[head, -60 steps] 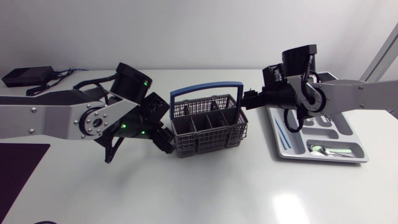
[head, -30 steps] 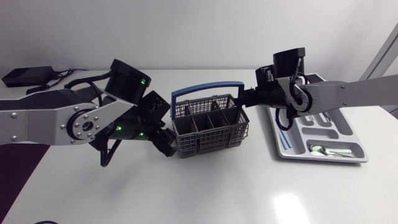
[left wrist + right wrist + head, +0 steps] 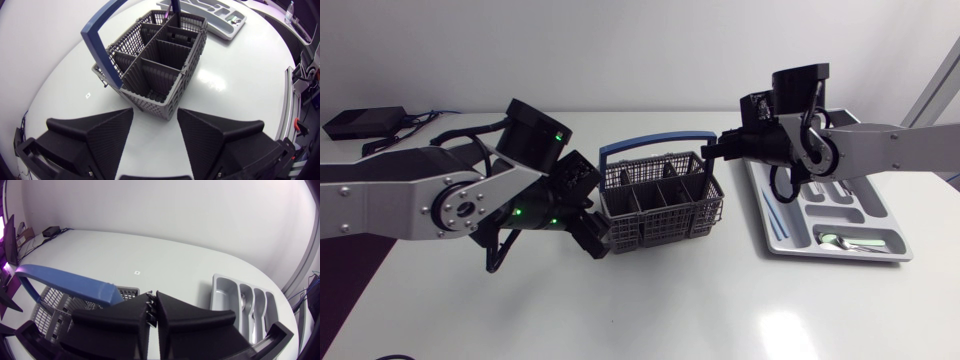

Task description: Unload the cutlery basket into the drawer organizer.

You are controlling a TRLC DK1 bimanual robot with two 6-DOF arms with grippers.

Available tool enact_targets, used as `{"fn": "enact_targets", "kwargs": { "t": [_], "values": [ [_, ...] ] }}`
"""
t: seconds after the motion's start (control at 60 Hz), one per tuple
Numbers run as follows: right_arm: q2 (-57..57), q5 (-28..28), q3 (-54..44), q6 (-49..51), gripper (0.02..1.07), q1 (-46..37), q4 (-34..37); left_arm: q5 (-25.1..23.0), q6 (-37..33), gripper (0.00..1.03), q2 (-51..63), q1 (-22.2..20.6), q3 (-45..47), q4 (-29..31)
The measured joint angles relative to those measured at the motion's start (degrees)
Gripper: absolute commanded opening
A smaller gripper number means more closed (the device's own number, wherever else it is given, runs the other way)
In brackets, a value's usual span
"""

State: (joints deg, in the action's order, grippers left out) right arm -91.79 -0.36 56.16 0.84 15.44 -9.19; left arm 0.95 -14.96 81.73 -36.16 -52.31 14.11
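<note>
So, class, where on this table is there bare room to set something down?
The widest bare table lies in front of the basket and tray. A smaller patch sits behind the basket, toward the far edge. The strip between basket and tray is narrow. Both basket ends are crowded by the left gripper and right gripper.

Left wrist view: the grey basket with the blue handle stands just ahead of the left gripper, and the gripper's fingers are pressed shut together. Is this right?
Not quite: the left gripper is open, its fingers wide apart, as the left wrist view shows. The grey basket with the blue handle does stand just ahead of it.
</note>
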Motion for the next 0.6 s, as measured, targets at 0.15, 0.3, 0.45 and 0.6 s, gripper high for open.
{"fn": "enact_targets", "kwargs": {
  "t": [0.15,0.3,0.45,0.6],
  "values": [
    [4.1,-0.4,0.0,0.0,0.08,0.7,4.1,0.0,0.2,0.63,0.0,-0.4,0.0,0.4],
    [9.2,-0.4,0.0,0.2,0.08,1.0,7.6,0.0,0.2,0.63,0.0,-0.8,0.0,0.6],
    [14.2,-0.4,0.0,1.2,0.08,0.9,9.3,0.4,0.2,0.63,0.0,-1.9,0.0,0.6],
    [18.6,-0.4,0.0,3.1,0.08,-0.5,10.7,1.1,0.2,0.63,0.0,-3.1,-0.1,0.6]
  ]
}}
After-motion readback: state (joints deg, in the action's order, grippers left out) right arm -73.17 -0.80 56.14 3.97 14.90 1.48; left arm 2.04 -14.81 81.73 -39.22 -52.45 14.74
